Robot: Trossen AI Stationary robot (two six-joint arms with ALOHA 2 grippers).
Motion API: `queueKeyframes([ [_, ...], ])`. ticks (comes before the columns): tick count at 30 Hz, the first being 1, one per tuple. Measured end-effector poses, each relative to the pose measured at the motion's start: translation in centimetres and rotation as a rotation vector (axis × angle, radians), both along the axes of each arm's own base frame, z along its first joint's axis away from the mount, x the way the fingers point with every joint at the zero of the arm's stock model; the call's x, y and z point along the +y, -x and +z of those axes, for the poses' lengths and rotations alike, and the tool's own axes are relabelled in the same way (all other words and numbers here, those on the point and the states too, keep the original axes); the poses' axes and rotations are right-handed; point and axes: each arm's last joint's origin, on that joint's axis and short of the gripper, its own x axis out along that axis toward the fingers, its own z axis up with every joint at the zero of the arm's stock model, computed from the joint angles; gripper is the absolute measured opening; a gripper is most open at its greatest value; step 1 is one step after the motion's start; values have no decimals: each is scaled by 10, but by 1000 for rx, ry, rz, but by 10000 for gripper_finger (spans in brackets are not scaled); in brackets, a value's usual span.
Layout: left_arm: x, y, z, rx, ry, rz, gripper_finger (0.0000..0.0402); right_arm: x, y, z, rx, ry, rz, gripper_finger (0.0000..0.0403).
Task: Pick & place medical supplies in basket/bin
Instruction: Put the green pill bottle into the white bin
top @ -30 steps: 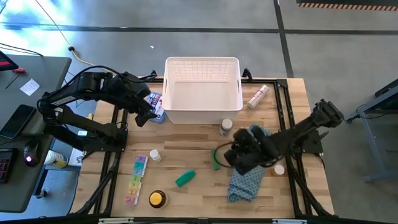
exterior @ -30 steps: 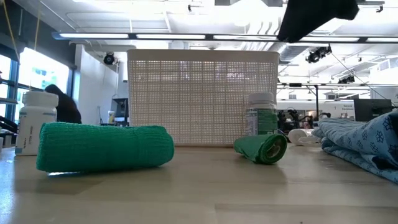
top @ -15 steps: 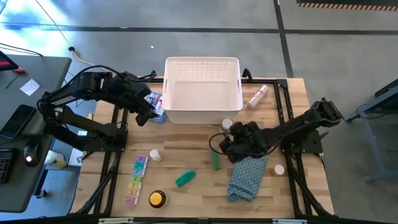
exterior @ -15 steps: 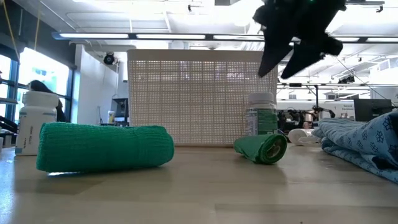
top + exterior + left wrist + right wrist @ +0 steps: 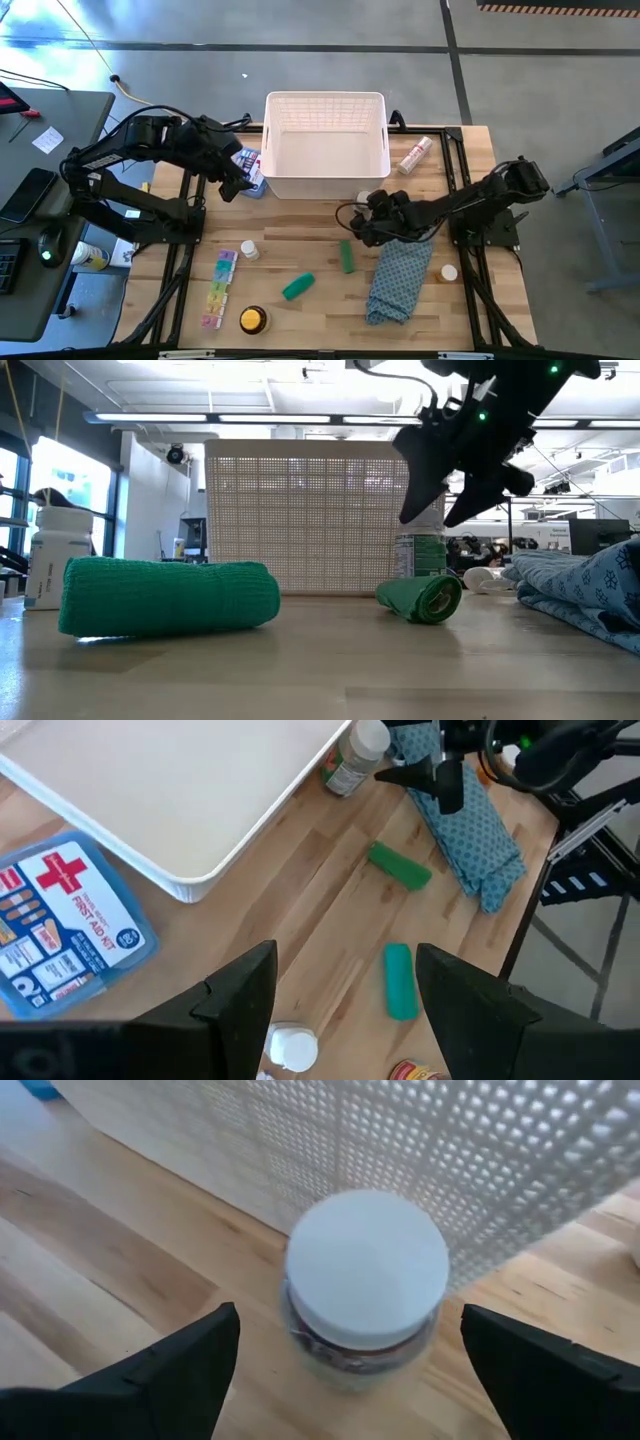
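Note:
A white-capped bottle (image 5: 367,1265) stands upright on the table against the near wall of the white lattice basket (image 5: 325,97). My right gripper (image 5: 350,1380) is open and slants down at it. Its fingers stand one on each side of the cap, a little short of it and apart from it; in the low view the right gripper (image 5: 440,510) hangs just above the bottle (image 5: 420,550). A green roll (image 5: 346,256) lies nearby on the table. My left gripper (image 5: 235,185) waits open in the air over the red-cross pack (image 5: 60,920), left of the basket.
A blue patterned cloth (image 5: 398,285) lies right of the green roll. Another green roll (image 5: 298,287), a small bottle (image 5: 248,250), the pill organiser strip (image 5: 219,290) and a yellow tin (image 5: 253,320) lie near the front left. A pinkish tube (image 5: 415,155) lies right of the basket.
My right gripper has gone from above the blue cloth toward the table's far edge and down to the bottle beside the basket. Its fingers stand wider apart now than before. The green rolls and the bottle have stayed where they were.

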Motion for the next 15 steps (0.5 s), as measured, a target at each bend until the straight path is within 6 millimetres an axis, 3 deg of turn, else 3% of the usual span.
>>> queueKeyframes([
  [15, 0, 1, -1, 10, 14, 22, 271, -28, -5, 2, -39, 46, -116, 364],
])
